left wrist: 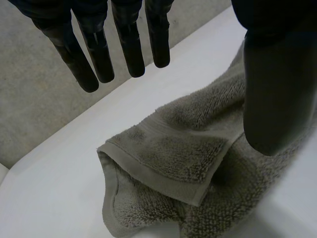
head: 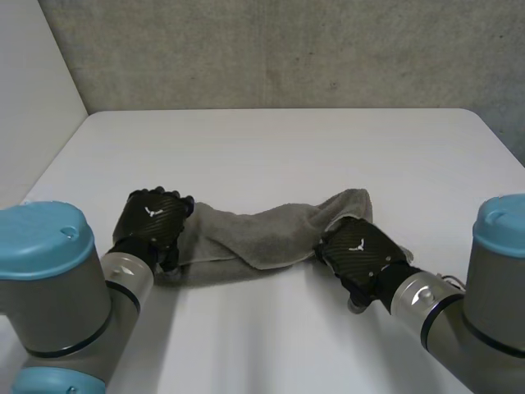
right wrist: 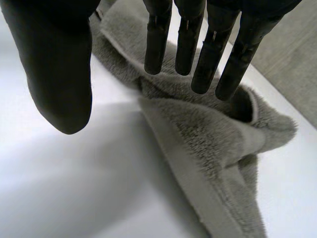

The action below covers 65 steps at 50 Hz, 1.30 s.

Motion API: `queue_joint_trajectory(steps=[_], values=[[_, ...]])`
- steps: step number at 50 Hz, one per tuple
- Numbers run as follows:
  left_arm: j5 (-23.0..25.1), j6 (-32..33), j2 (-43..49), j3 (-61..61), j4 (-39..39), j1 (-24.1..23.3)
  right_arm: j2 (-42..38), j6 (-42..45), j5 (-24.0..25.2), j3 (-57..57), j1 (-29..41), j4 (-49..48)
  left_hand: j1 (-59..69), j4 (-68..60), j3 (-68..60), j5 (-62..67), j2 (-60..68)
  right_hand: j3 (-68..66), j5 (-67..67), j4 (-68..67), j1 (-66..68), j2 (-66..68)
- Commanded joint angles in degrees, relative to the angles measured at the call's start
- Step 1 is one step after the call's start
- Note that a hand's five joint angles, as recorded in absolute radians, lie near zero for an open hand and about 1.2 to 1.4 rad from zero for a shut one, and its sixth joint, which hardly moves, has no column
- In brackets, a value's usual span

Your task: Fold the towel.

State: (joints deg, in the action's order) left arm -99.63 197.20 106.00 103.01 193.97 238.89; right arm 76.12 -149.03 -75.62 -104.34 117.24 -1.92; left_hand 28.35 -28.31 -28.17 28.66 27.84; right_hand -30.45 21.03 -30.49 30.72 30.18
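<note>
Grey towel (head: 254, 238): bunched into a long, crumpled strip on the table (head: 271, 148). It lies between the two hands, with one end at each.
Left hand (head: 152, 223): back upward, over the towel's end on its own side. It is released, with the left fingers (left wrist: 129, 49) straight and held apart from the left thumb (left wrist: 275, 89), and nothing is pinched.
Under the left palm: a hemmed corner doubled back on itself, pile side up. The thumb tip stands in front of the cloth, and whether it touches cannot be told.
Right hand (head: 361, 254): back upward, over the other end. It is also released, with the right fingers (right wrist: 203, 54) straight and the right thumb (right wrist: 59, 74) wide of them.
Under the right palm: a twisted fold with a hemmed band running away from the fingertips. A small hollow in the cloth sits just beyond them, and contact between fingers and cloth is hard to make out.
Hidden: in the head view each hand covers the towel end beneath it, so the corners there cannot be seen.
Arms (head: 49, 271): grey with light-blue caps, cut off at the head view's near corners.
Wall (head: 287, 49): grey concrete behind the table's far edge.
</note>
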Motion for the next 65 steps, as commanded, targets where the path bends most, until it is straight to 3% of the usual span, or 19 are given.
queue_joint_trajectory(steps=[1, 16, 23, 24, 25, 26, 32, 43, 55, 65], values=[[0.7, 1.0, 5.3, -2.3, 4.0, 0.5, -4.7, 0.0, -0.6, 0.3, 0.0, -5.4, -3.7, 3.6, 3.5, -14.0, -3.2, 0.2, -0.8, 0.2, -0.4, 0.1], [0.9, 1.1, 14.1, -10.0, 5.5, 0.9, -11.6, 0.1, -3.4, 2.6, -0.9, -15.2, -3.0, 3.0, 2.8, -13.3, -2.5, -3.9, 3.3, -3.8, 3.6, 4.1], [0.9, 1.0, 14.8, -9.9, 5.5, 0.8, -12.6, 0.6, -8.3, 3.3, -1.8, -18.6, -3.0, 3.0, 2.8, -13.3, -2.5, -26.4, 25.8, -26.4, 26.1, 26.7], [0.9, 1.0, 14.8, -9.7, 5.5, 0.8, -12.3, 0.6, -8.8, 3.2, -2.8, -19.0, -3.0, 3.0, 2.8, -13.3, -2.5, -36.9, 36.3, -36.8, 36.6, 37.2], [0.9, 1.0, 14.8, -9.7, 5.5, 0.8, -12.3, 0.6, -8.8, 3.2, -2.8, -19.0, -3.0, 3.0, 2.8, -13.3, -2.5, -37.0, 36.4, -37.0, 36.7, 37.3], [0.8, 1.0, 14.8, -9.5, 5.6, 0.7, -11.6, 0.6, -9.2, 2.7, -4.5, -19.3, -3.0, 3.0, 2.8, -13.3, -2.5, -49.4, 48.8, -49.4, 49.2, 49.7], [0.8, 0.7, 13.6, -7.5, 7.0, 0.7, -5.5, -0.5, -8.3, 0.5, -12.2, -20.1, -3.5, 3.5, 3.3, -13.8, -3.0, -49.5, 49.0, -49.5, 49.3, 49.8], [1.4, 0.6, 11.9, -3.5, 9.3, 0.7, -5.1, -8.3, -4.0, 0.7, -21.9, -21.9, -3.0, 3.0, 2.8, -13.3, -2.5, -49.5, 49.0, -49.5, 49.3, 49.8], [1.8, 0.7, 12.1, -3.2, 10.7, 0.4, -7.8, -11.7, -2.3, 1.9, -22.8, -21.5, 0.2, -0.2, -0.4, -10.1, 0.7, -49.5, 49.0, -49.5, 49.3, 49.8], [2.9, 1.1, 14.1, -3.5, 12.8, 0.6, -7.9, -13.0, -2.3, 2.3, -25.0, -21.9, 11.1, -11.2, -11.3, 0.8, 11.6, -49.5, 49.0, -49.5, 49.3, 49.8]])
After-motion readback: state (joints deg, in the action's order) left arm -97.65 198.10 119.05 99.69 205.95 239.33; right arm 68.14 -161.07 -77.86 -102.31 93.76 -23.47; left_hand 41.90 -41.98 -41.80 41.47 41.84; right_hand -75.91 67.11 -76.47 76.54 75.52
